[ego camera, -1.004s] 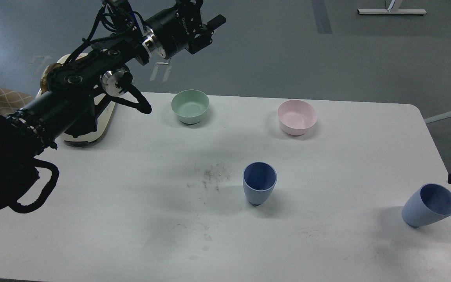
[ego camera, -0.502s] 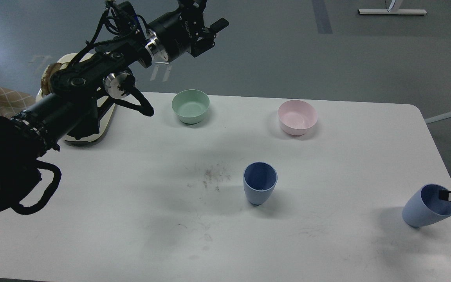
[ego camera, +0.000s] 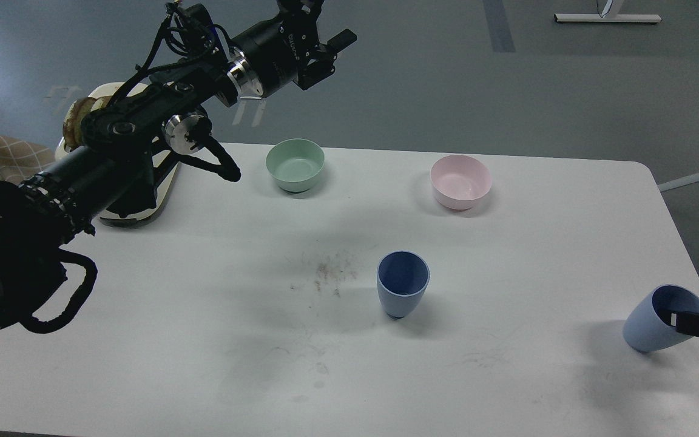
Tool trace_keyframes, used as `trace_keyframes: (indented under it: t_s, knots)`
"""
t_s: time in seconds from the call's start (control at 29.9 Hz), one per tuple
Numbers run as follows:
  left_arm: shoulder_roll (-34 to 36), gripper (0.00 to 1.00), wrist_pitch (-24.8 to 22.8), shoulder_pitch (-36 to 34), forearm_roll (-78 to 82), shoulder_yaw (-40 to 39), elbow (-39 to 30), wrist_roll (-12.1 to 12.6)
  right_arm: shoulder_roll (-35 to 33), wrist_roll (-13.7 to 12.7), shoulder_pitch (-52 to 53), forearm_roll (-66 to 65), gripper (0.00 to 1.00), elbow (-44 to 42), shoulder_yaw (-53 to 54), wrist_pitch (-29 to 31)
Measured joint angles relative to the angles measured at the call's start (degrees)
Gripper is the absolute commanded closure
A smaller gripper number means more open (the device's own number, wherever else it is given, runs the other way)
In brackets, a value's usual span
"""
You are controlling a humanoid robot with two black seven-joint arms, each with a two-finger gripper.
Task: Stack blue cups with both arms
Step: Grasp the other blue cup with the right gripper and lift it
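The white bench (ego camera: pixel 507 388) is a smooth rounded-corner slab with wide bare room across its front and left, and a patch of dark scuffs (ego camera: pixel 330 274) near the middle. The left arm (ego camera: pixel 113 145), black and jointed with a silver wrist ring and looped cables, reaches up over the far left edge; its hand (ego camera: pixel 325 42) hangs above the floor beyond the bench, fingers spread and holding nothing. At the back stand a mint bowl (ego camera: pixel 295 164) and a pink bowl (ego camera: pixel 460 181), well apart. One cup (ego camera: pixel 403 292), matte periwinkle, tapered, darker inside, stands upright mid-bench. The other cup (ego camera: pixel 650 325) tilts at the right edge. The right hand (ego camera: pixel 683 320) pokes a dark finger into its mouth; whether it grips, I cannot tell.
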Motion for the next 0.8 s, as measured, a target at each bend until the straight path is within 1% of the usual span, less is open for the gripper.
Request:
trace_keyframes:
  t_s: [0.07,0.1,0.13,0.17,0.2,0.27,0.4,0.5,0.6,0.67,0.8]
  knots:
    - [-0.09,0.02,0.0,0.02,0.0,0.0,0.0,0.0,0.04,-0.34,-0.02,-0.02,0.75,-0.03,0.0,0.0]
    - [-0.14,0.02,0.02,0.05,0.0,0.0,0.0,0.0,0.05,-0.5,-0.02,-0.03,0.81,-0.02,-0.01,0.0]
    - [-0.18,0.02,0.02,0.05,0.0,0.0,0.0,0.0,0.05,-0.68,-0.03,-0.03,0.85,0.01,-0.03,0.0]
    - [-0.22,0.02,0.02,0.06,0.0,0.0,0.0,0.0,0.05,-0.91,-0.03,-0.03,0.91,0.07,-0.04,0.0]
    - [-0.23,0.02,0.03,0.08,0.0,0.0,0.0,0.03,0.04,-1.1,-0.03,-0.03,0.91,0.15,-0.04,0.0]
    - [-0.23,0.02,0.03,0.09,0.0,0.0,0.0,0.07,-0.29,-1.3,-0.03,-0.01,0.94,0.41,-0.04,0.04]
    - [-0.33,0.02,0.03,0.09,-0.01,0.0,0.0,0.08,-1.47,-1.38,0.5,0.1,0.95,2.14,0.34,0.15]
    - [-0.37,0.02,0.03,0.06,-0.01,0.0,0.0,0.09,-4.89,-1.37,2.4,0.11,0.95,7.03,1.54,0.5]
    - [-0.72,0.02,0.01,-0.04,-0.01,0.0,0.0,0.17,-8.1,-1.33,6.43,0.11,0.95,11.61,2.56,1.39]
    - [-0.87,0.02,0.01,-0.07,-0.01,0.03,0.02,0.22,-9.44,-1.33,11.01,0.11,0.95,13.6,2.7,3.23]
    - [-1.13,0.02,0.01,-0.21,-0.01,0.1,0.08,0.32,-9.45,-1.37,18.18,-0.09,0.94,14.67,2.72,6.92]
